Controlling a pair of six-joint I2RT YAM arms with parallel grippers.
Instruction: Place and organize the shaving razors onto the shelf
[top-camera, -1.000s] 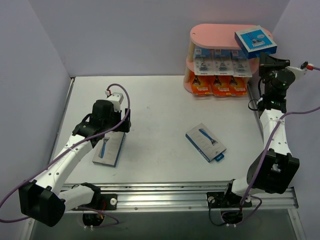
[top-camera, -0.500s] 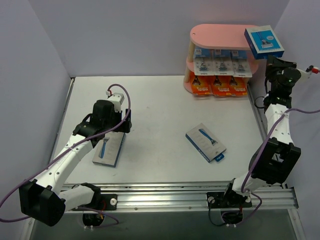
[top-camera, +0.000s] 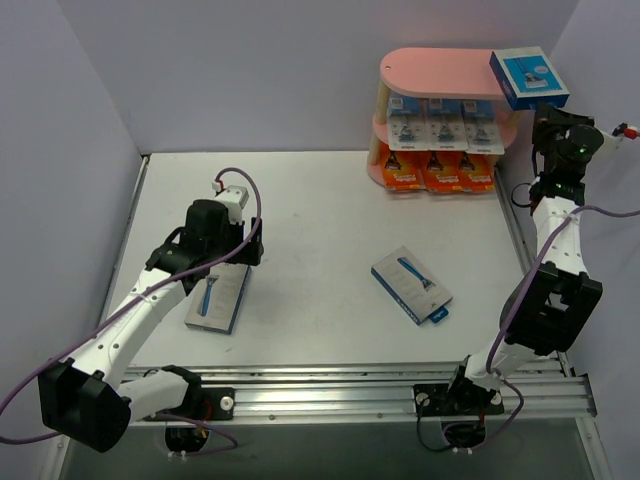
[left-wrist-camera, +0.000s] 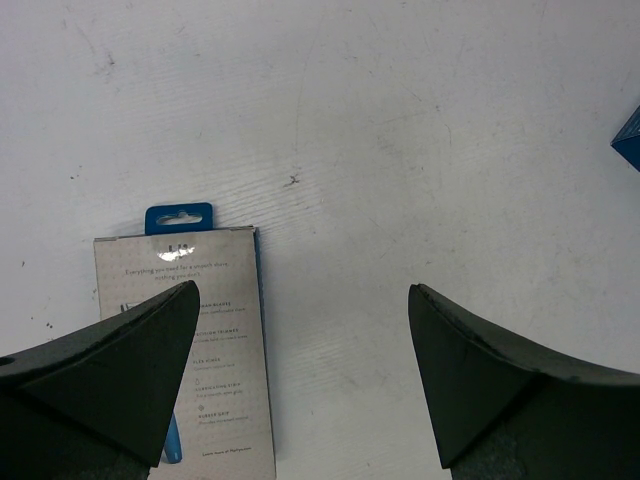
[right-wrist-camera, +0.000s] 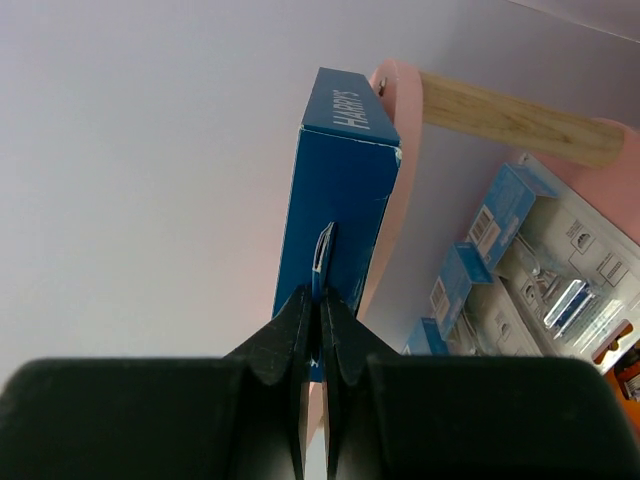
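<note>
Blue cardboard razor box (top-camera: 529, 77), clamped by its tab in the right tool (right-wrist-camera: 320, 300), has shifted right along the pink oval-board shelf (top-camera: 430, 68); left tool (left-wrist-camera: 302, 300) stays spread wide.

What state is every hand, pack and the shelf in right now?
shelf, upright; two lower tiers filled with packs.
blue box, held at the shelf's top tier, right end.
right hand, shut on the blue box's hang tab.
left hand, open above the table, holding nothing.
grey box, flat on the table, free.
middle box, flat on the table, askew.
</note>
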